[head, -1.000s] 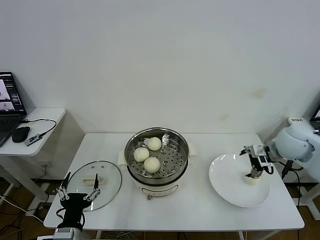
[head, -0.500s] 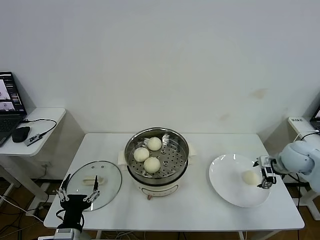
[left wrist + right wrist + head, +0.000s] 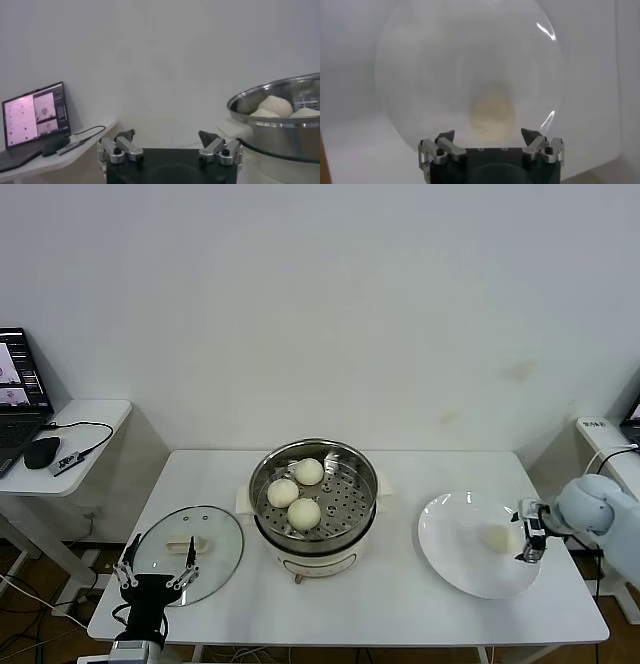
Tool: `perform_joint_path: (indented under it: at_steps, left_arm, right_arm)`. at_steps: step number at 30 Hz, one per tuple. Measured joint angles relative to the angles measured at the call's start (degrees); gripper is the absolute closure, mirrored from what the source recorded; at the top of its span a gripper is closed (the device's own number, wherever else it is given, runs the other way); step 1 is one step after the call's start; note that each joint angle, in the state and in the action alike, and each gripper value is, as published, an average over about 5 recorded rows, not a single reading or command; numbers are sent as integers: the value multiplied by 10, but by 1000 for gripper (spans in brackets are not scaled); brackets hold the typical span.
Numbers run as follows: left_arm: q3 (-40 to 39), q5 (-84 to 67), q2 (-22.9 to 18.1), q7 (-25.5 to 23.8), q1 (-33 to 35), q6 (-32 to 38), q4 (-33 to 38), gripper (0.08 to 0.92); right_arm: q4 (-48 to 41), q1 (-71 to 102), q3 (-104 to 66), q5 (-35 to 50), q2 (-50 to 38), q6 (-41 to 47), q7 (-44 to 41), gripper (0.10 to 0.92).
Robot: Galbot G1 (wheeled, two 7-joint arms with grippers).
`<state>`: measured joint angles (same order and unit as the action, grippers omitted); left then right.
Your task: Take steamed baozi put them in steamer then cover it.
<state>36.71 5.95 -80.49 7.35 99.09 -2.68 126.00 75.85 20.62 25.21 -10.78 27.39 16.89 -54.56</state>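
Observation:
The steel steamer stands at the table's middle on its white pot base and holds three baozi. A fourth baozi lies on the white plate at the right. My right gripper is open and empty just right of that baozi, by the plate's rim. In the right wrist view this baozi lies a little ahead of the open gripper. The glass cover lies flat at the table's left. My left gripper is open and empty at the cover's near edge.
A side table at the far left carries a laptop, a mouse and a cable. The left wrist view shows the steamer's wall to one side and the laptop to the other. The white table's right edge is close to my right gripper.
My right gripper came down from above the plate, moving right, to beside the baozi. The baozi stays on the plate. The left arm has not moved.

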Motion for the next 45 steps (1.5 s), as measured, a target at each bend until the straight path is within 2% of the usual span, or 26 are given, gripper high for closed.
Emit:
perform_joint_path:
  at_steps: [9, 17, 23, 33, 45]
  left_arm:
    - [-1, 1, -4, 0, -1, 0, -4, 177]
    - [1, 1, -4, 0, 0, 0, -3, 177]
    - [1, 1, -4, 0, 0, 0, -1, 177]
    - [-5, 1, -4, 0, 0, 0, 6, 177]
    - [-10, 3, -3, 0, -2, 0, 7, 177]
  right_arm:
    - [-42, 1, -6, -11, 38, -1, 3, 262]
    - [-51, -3, -8, -15, 47, 1, -7, 436]
    - [-42, -21, 3, -5, 38, 9, -16, 503]
    - [24, -105, 61, 44, -4, 38, -31, 496]
    - [129, -338, 227, 161, -8, 91, -19, 491]
